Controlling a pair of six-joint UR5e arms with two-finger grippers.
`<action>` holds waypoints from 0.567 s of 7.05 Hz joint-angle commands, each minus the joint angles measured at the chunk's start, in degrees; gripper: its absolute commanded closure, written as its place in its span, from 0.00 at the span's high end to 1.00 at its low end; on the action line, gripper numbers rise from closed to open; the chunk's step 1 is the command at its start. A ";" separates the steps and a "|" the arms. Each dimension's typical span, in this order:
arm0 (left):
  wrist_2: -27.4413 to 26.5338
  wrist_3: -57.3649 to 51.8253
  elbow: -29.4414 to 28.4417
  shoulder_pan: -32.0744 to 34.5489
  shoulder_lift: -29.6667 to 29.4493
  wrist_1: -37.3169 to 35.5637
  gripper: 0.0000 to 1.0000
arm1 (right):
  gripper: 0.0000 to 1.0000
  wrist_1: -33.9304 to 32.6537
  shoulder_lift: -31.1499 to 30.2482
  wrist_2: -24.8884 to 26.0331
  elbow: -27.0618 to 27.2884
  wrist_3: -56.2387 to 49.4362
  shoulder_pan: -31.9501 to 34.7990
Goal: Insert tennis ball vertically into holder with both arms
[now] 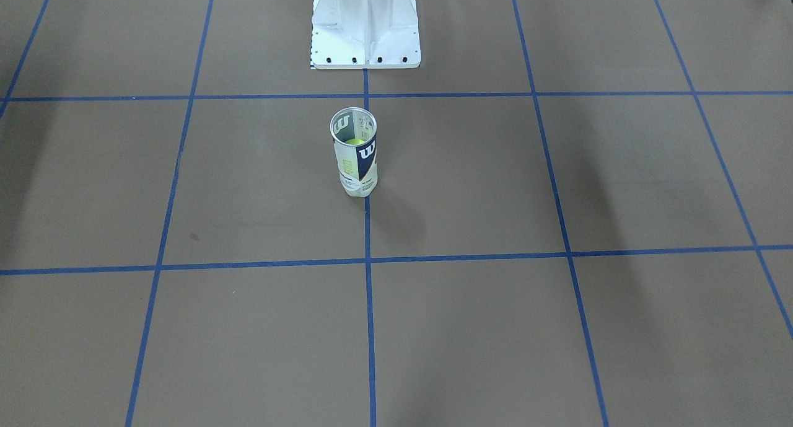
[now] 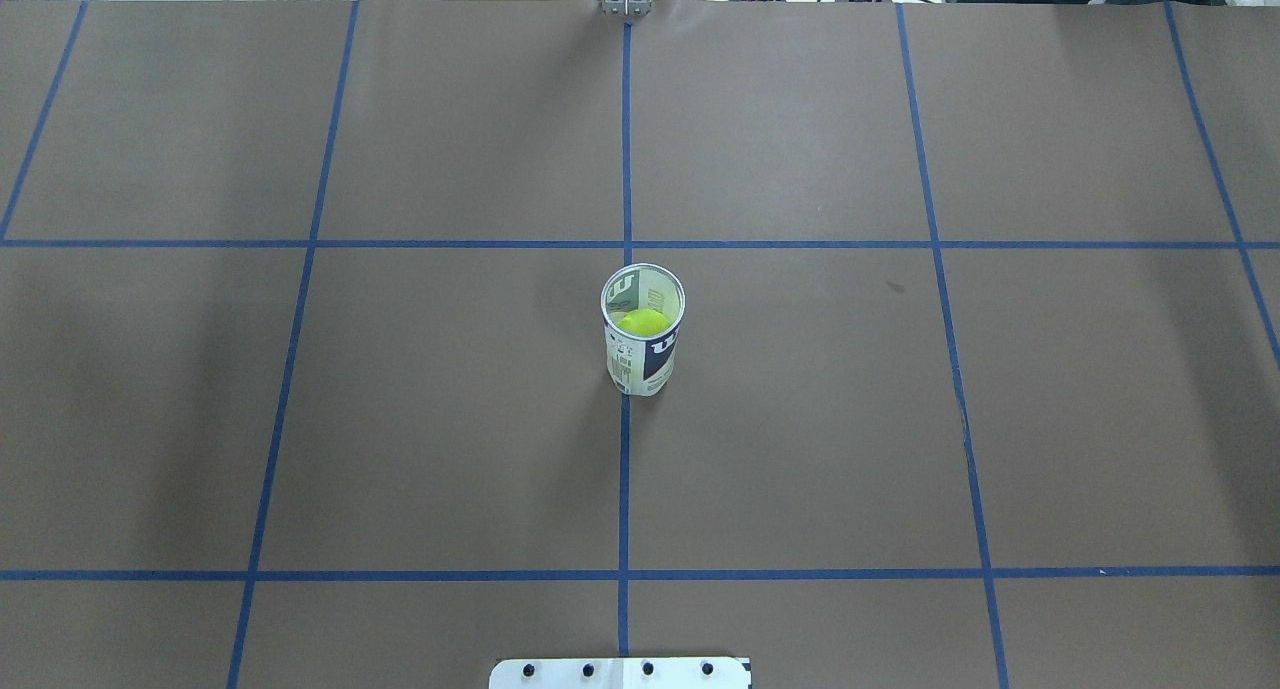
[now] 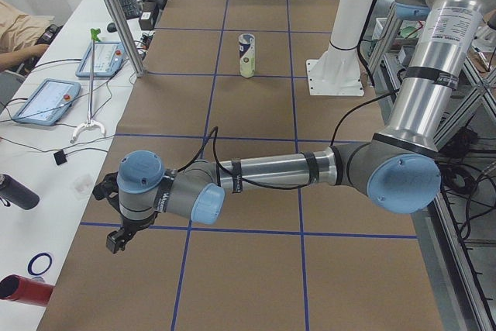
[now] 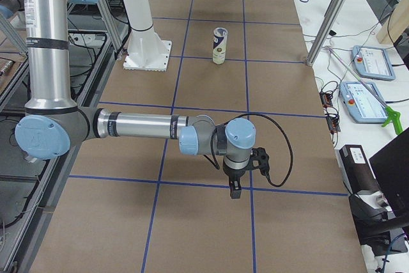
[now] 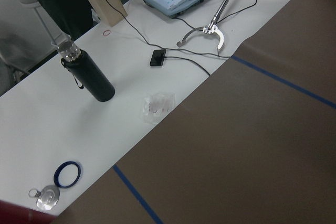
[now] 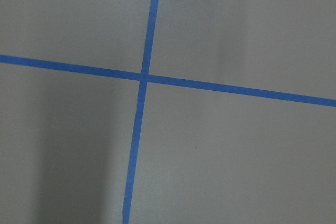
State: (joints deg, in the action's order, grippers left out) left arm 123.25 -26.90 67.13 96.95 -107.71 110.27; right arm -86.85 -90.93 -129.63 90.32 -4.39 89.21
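Neither the left claw [image 3: 116, 239] nor the right claw [image 4: 234, 190] shows its fingers plainly. Each appears only in a side view, small and dark, so whether it is apart or together cannot be told.

The left claw sits in the lower left of the left-end view, pointing down over the brown worktop [image 2: 450, 419] near its edge, at the end of the left arm [image 3: 271, 170], which stretches level across the frame. The right claw sits a little right of centre in the lower half of the right-end view, also pointing down, on the right arm [image 4: 140, 126].

The holder [image 2: 642, 354] stands upright and alone at the centre of the overhead frame, on the blue tape line [image 2: 624, 489] that runs up the middle. It is well apart from both claws. Its top is open, and the tennis ball [image 2: 643, 321] lies inside it, below the rim. The white pedestal base [image 1: 365, 36] stands at the top centre of the front-facing frame, near the holder but not touching it.

The left wrist view shows a white bench beside the worktop with a black bottle [image 5: 89, 77] and a blue ring [image 5: 67, 174]. The right wrist view shows only a crossing of tape [image 6: 143, 76].
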 commanded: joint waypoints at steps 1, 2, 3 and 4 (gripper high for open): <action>-10.16 1.74 0.36 -1.06 -3.98 -18.42 1.00 | 1.00 0.01 -0.13 -0.18 -0.05 0.00 0.00; -0.22 5.42 0.54 -0.97 -0.09 -18.94 1.00 | 1.00 0.01 -0.04 -0.18 -0.05 0.00 0.00; 9.28 20.42 2.11 -0.97 1.00 -19.04 1.00 | 1.00 0.01 -0.04 -0.27 -0.05 -0.09 0.00; 12.33 32.93 8.04 -1.06 4.75 -18.60 1.00 | 1.00 0.01 -0.04 -0.27 -0.05 -0.09 0.00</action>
State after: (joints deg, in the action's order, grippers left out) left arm 128.85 -9.35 69.98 95.96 -106.62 91.94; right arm -86.84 -90.98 -129.87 90.27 -4.45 89.21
